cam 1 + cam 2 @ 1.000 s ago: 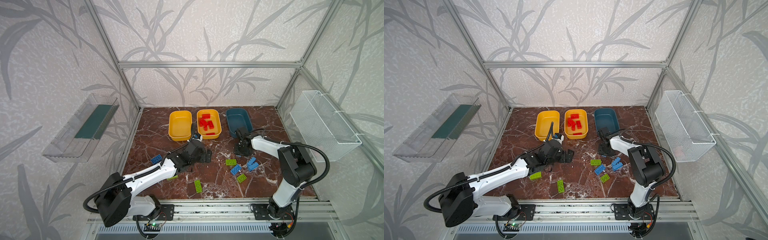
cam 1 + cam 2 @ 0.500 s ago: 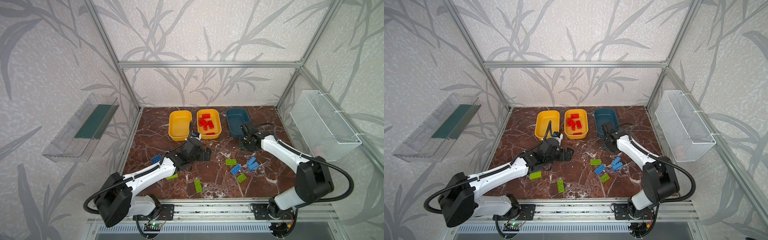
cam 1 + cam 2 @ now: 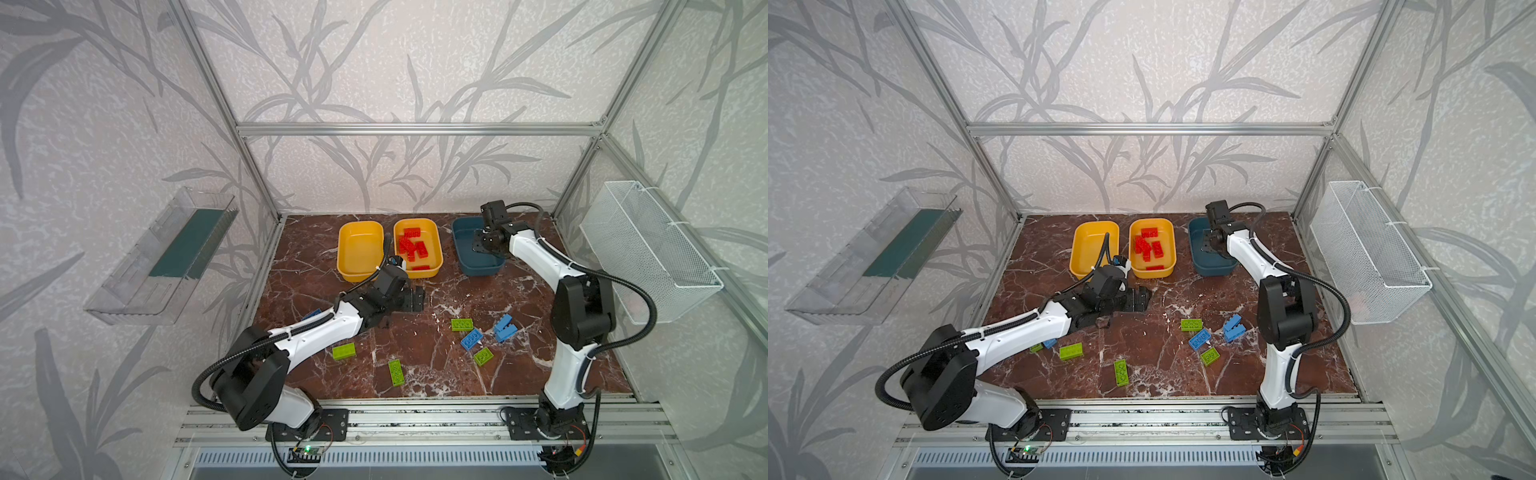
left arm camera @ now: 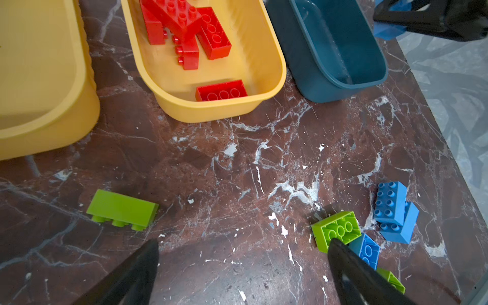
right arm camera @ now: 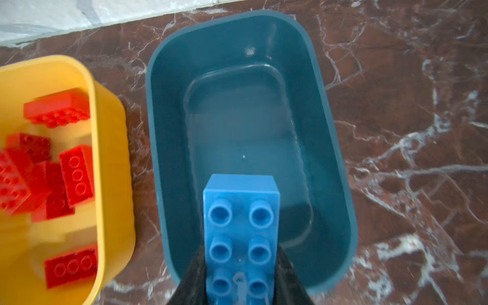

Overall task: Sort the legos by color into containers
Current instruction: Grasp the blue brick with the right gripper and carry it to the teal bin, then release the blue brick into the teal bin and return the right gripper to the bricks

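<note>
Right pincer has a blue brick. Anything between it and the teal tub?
Nothing visible. The right pincer holds the blue brick over the teal tub, whose mouth is open. In the wrist view only the tub's bare floor lies beyond it. The yellow tub of red bricks sits alongside, apart.

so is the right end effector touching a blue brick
Touching. The right wrist view shows the right end effector clamping the blue brick by both long sides.
</note>
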